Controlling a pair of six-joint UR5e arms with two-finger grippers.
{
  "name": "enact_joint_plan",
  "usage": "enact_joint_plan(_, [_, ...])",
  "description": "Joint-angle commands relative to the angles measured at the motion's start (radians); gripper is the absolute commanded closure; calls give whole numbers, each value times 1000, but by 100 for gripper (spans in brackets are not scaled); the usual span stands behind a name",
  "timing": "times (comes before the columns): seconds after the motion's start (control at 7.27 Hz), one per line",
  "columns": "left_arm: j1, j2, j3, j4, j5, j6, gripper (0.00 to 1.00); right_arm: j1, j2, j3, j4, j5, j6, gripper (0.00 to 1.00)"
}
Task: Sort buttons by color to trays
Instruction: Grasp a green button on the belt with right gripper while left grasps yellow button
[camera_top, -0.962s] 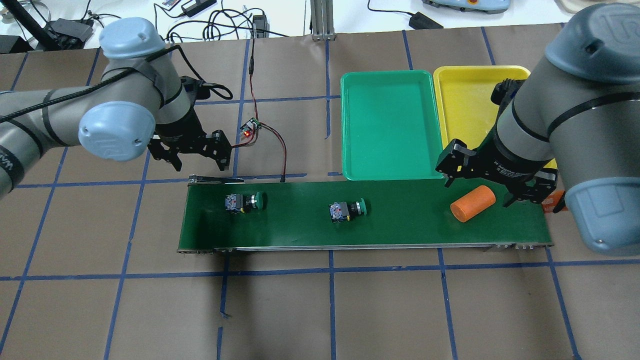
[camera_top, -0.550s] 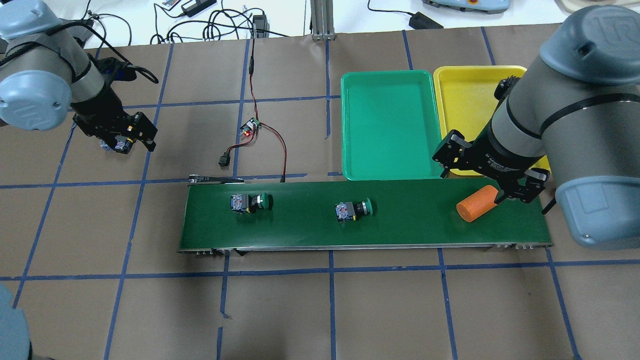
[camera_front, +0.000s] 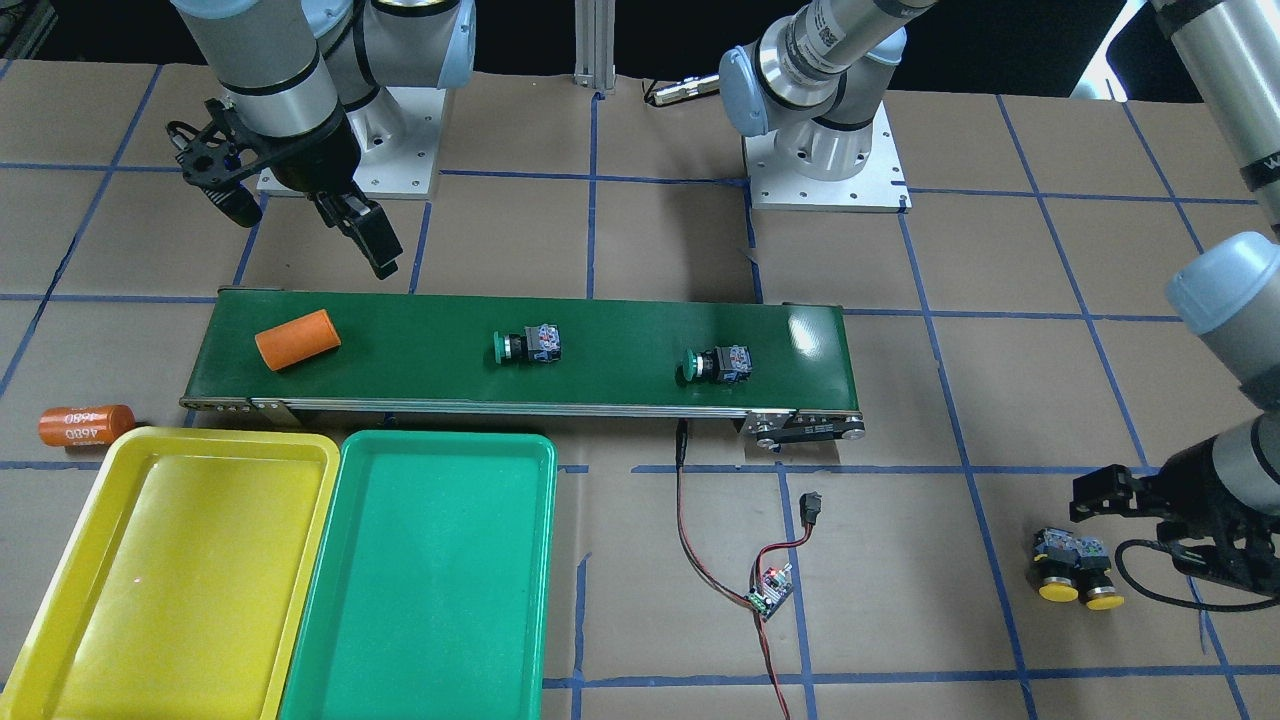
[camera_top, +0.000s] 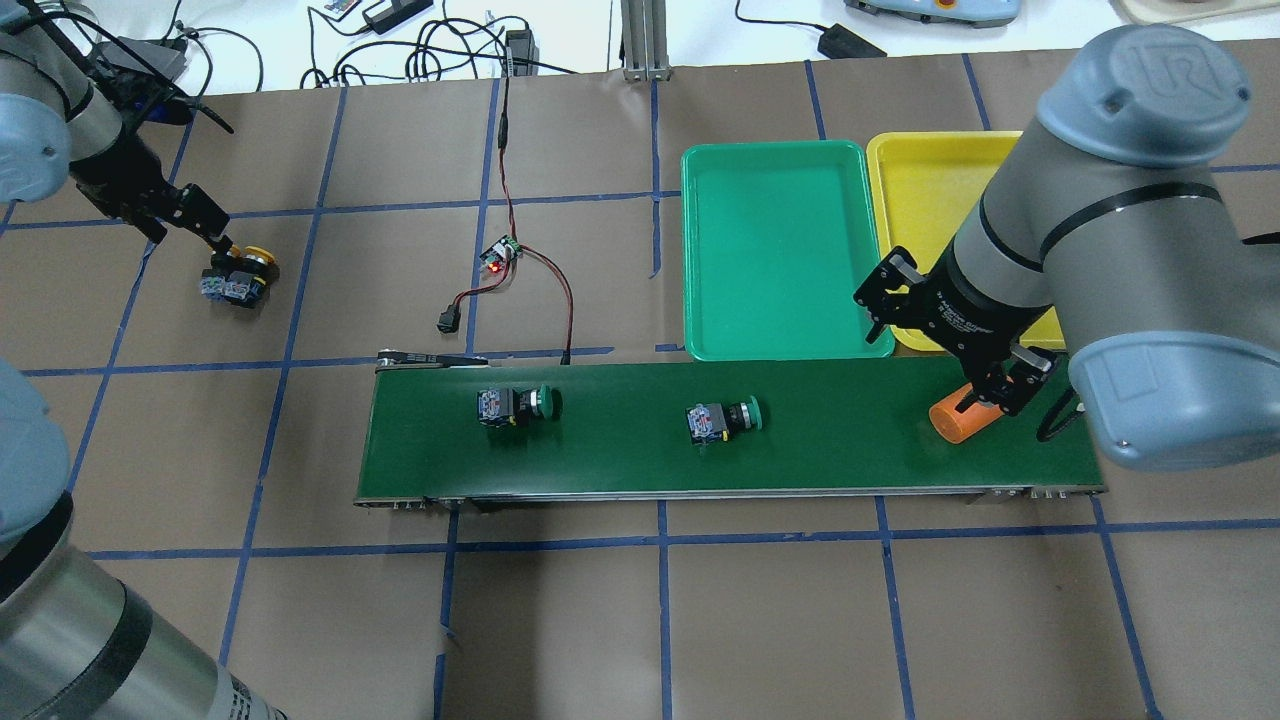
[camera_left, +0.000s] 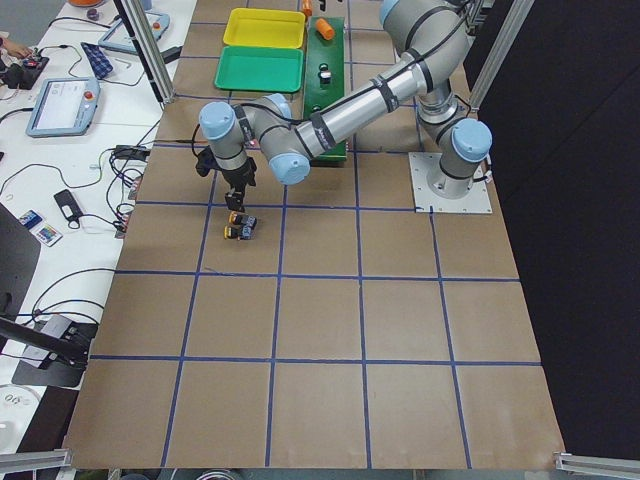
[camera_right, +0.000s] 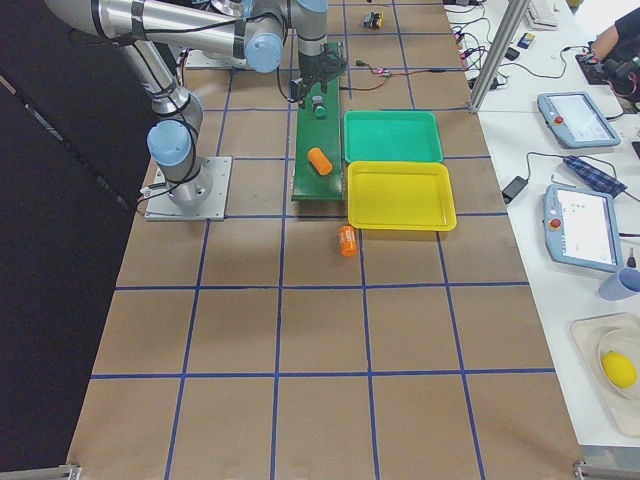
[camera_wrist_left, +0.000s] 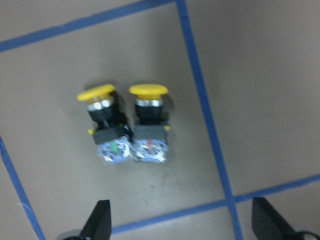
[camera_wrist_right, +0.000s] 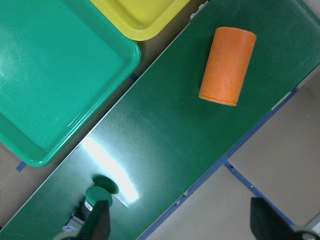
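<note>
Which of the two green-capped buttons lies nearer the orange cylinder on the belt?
The mid-belt green button, closer to the orange cylinder; the other green button sits at the end of the belt farthest from it.

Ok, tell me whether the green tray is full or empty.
Empty. The green tray shows only bare floor; both green buttons lie on the belt.

The small orange cylinder (camera_front: 86, 425) lying beside the shallow yellow plastic tray (camera_front: 230, 437) bears "4680" printed twice in white. The right arm's grey-blue joint cap (camera_top: 1140, 75) carries an embossed "UR".
</note>
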Motion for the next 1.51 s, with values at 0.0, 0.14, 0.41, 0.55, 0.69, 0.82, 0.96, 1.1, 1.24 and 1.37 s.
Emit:
enact_joint_plan(0.0, [4,-96,131,13,1,57,0,6,33,2,-7,15,118,0])
enact_joint_plan(0.14, [7,-129,176,10,-2,73,0,14,51,2,-16,50,189,0])
enact_joint_plan(0.41, [9,-190,178,57,-8,45,0,129,169,5,-187,47,389,0])
enact_joint_plan(0.55, [19,-210,175,71,-8,42,0,203,224,3,-261,15,442,0])
enact_joint_plan(0.69, [45,-235,179,79,-10,45,0,231,256,5,-291,-22,487,0])
enact_joint_plan(0.82, [47,-244,179,79,-11,42,0,232,266,2,-302,-31,501,0])
enact_joint_plan(0.96, [41,-244,161,77,-11,27,0,232,271,5,-297,-34,505,0])
enact_joint_plan(1.1, [38,-243,155,79,-11,22,0,232,287,6,-299,-33,548,0])
enact_joint_plan(1.24, [36,-242,155,77,-13,18,0,232,307,5,-300,-33,585,0])
enact_joint_plan(1.37, [36,-242,152,77,-13,7,0,232,326,6,-299,-31,602,0])
